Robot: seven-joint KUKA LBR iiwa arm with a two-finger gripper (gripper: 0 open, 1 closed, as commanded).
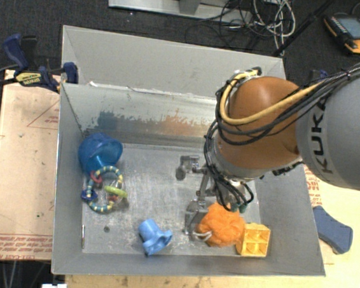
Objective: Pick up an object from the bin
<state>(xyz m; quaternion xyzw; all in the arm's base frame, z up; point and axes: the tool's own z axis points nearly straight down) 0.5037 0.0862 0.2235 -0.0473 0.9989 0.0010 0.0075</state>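
My gripper (189, 195) hangs low over the bin's floor right of the middle. It is open, with one fingertip (184, 169) toward the back and the other (192, 221) toward the front, and bare floor between them. An orange fuzzy ball (222, 226) lies just right of the front fingertip, touching it or nearly so. A yellow lattice cube (254, 239) sits against the ball's right side. A small light-blue plastic piece (154, 236) lies near the front wall, left of the gripper.
A blue cup (99, 153) lies on its side at the left of the bin, with a ring of many-coloured beads (104, 191) in front of it. The arm's orange dome and cables hang over the bin's right half.
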